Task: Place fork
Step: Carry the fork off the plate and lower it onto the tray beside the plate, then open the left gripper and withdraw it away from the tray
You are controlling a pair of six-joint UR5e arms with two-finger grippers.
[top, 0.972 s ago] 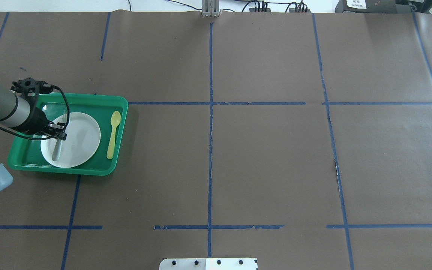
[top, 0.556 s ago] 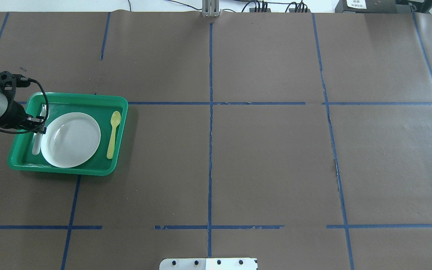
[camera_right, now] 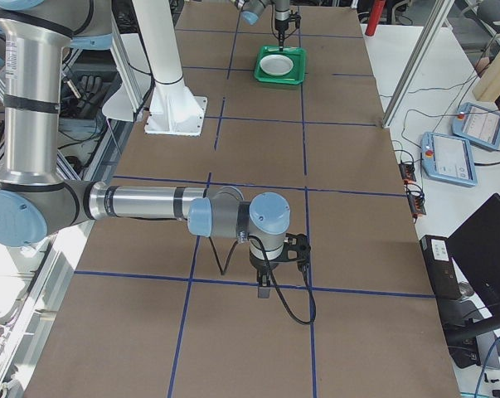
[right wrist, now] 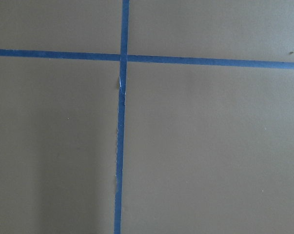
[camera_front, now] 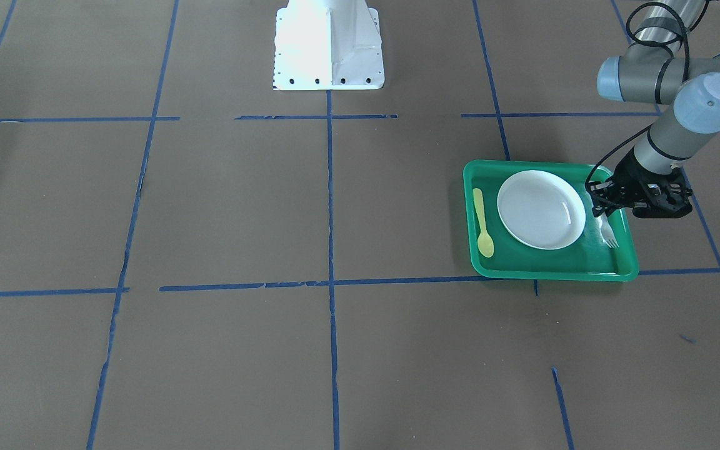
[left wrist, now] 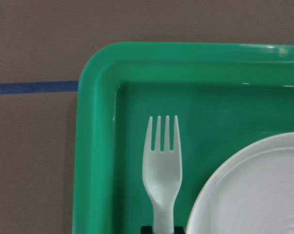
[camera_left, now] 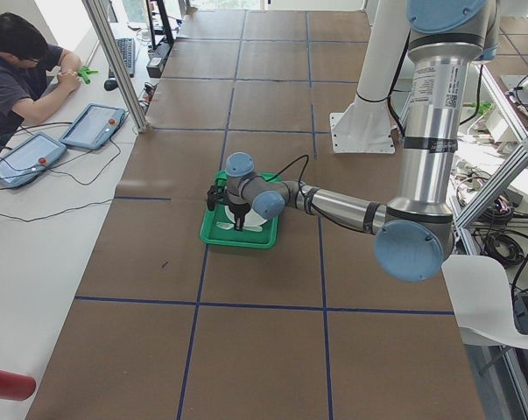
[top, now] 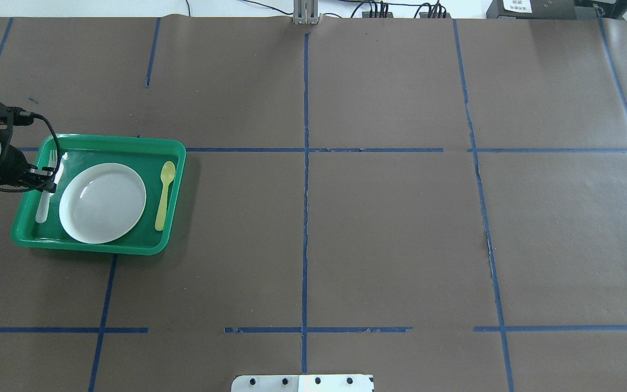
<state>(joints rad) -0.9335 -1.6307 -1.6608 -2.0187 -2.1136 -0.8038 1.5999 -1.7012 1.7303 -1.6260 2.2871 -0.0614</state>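
Observation:
The pale plastic fork (top: 42,207) lies along the left strip of the green tray (top: 96,247), just left of the white plate (top: 102,202), with its tines pointing away from me. My left gripper (top: 49,185) is shut on the fork's neck, low over the tray. In the left wrist view the fork (left wrist: 162,165) shows its tines, with the plate (left wrist: 254,195) to its right and the tray rim (left wrist: 95,146) to its left. The front view shows the fork (camera_front: 608,233) under the left gripper (camera_front: 605,211). My right gripper (camera_right: 264,286) hangs over bare table; whether it is open or shut I cannot tell.
A yellow spoon (top: 164,196) lies in the tray right of the plate. Blue tape lines cross the brown table. The white robot base (camera_front: 329,47) stands at the near edge. An operator (camera_left: 23,70) sits at a side desk.
My left gripper has carried the fork leftwards from over the plate to the tray's left strip beside the plate. The right arm has not visibly moved.

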